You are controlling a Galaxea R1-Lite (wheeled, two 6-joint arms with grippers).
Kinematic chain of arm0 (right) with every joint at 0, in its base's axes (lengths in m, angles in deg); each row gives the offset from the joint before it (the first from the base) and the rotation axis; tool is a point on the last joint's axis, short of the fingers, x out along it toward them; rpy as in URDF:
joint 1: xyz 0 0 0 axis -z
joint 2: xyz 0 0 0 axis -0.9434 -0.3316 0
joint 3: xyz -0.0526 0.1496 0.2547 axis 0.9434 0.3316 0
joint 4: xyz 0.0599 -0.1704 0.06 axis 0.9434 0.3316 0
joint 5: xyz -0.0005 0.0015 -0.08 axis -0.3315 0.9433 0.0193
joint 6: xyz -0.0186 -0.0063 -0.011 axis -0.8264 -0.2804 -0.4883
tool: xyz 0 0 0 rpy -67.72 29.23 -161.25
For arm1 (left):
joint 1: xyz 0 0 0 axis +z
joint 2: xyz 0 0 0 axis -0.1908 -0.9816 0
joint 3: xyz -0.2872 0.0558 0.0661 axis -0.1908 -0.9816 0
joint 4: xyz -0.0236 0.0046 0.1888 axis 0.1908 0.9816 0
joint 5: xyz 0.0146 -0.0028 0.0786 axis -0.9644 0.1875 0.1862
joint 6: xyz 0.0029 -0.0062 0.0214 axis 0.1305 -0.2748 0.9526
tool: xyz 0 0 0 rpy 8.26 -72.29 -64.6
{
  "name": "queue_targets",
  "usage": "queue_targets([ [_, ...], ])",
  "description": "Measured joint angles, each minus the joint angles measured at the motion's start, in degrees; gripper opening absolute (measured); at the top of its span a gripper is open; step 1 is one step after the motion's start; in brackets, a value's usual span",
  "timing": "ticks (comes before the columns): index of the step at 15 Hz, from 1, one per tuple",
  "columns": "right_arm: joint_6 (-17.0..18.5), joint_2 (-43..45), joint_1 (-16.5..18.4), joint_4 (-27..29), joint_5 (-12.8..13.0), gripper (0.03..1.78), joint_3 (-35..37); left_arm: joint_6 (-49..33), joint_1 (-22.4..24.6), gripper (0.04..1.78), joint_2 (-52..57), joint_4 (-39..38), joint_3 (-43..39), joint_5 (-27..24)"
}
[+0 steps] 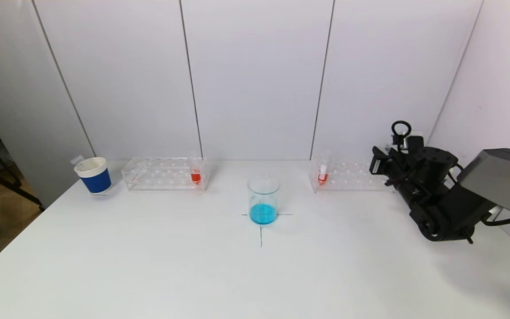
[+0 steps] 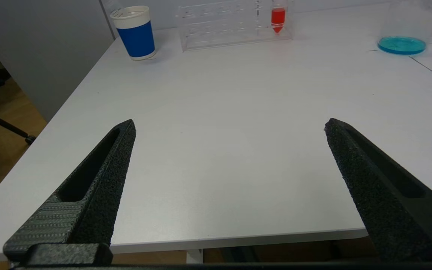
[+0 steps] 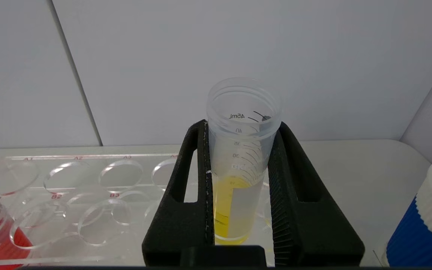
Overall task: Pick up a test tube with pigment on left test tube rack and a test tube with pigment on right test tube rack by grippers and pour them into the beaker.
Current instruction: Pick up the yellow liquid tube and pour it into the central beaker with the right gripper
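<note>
From the head camera, the beaker (image 1: 264, 199) holds blue liquid at the table's (image 1: 148, 266) centre mark, between the left rack (image 1: 164, 173) and the right rack (image 1: 348, 175), each with a red tube. The right arm reaches low over the right rack's far end; its fingers show in part here. The left wrist camera shows the left gripper (image 2: 229, 125) spread wide above the table's near edge, well short of the red tube (image 2: 278, 17) and blue cup (image 2: 135, 32). Only the right wrist camera shows the right gripper (image 3: 238, 150) clamped on a yellow-filled tube (image 3: 238, 165) standing upright in the rack.
</note>
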Motion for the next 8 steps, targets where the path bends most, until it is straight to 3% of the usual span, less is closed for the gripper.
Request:
queue_targets([
  [8, -0.7, 12.1, 0.3, 12.6, -0.2, 0.48, -2.7, 0.0, 0.0, 1.76, 0.0, 0.0, 0.0, 0.0],
])
